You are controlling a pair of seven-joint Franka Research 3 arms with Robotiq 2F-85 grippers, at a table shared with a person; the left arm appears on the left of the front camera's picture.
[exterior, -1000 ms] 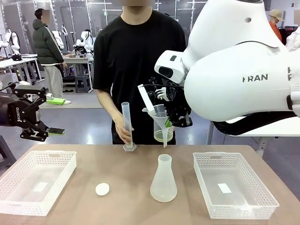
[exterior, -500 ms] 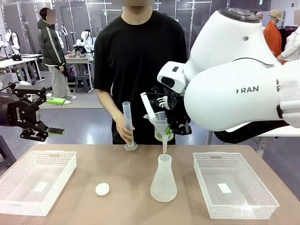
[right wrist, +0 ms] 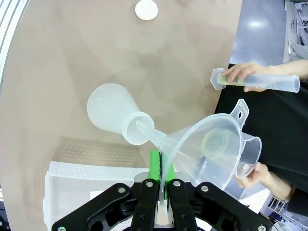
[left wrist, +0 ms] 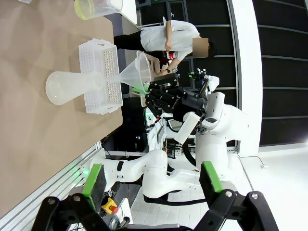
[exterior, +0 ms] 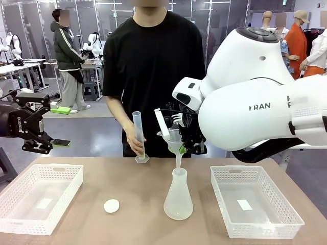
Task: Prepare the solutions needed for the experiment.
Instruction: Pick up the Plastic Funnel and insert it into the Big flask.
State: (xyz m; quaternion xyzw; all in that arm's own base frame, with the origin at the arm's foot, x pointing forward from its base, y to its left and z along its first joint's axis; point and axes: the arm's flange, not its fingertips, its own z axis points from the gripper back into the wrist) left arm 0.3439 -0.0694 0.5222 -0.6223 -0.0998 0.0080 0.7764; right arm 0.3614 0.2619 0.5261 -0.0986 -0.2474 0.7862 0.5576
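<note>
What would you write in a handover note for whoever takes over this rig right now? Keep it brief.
Left gripper: open, empty, raised at the left.
Right gripper: shut on the funnel, its stem at the mouth of the conical flask.
The solution sits in a beaker in the person's hand, behind the funnel.
Under way: funnel being placed. Left: pouring; the flask looks empty.

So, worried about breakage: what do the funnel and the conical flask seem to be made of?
Clear conical funnel: likely thin plastic, glossy; moulded hanging tab on its rim. Frosted conical flask: probably translucent plastic, matte, milky walls; frosted glass not excluded.
</note>
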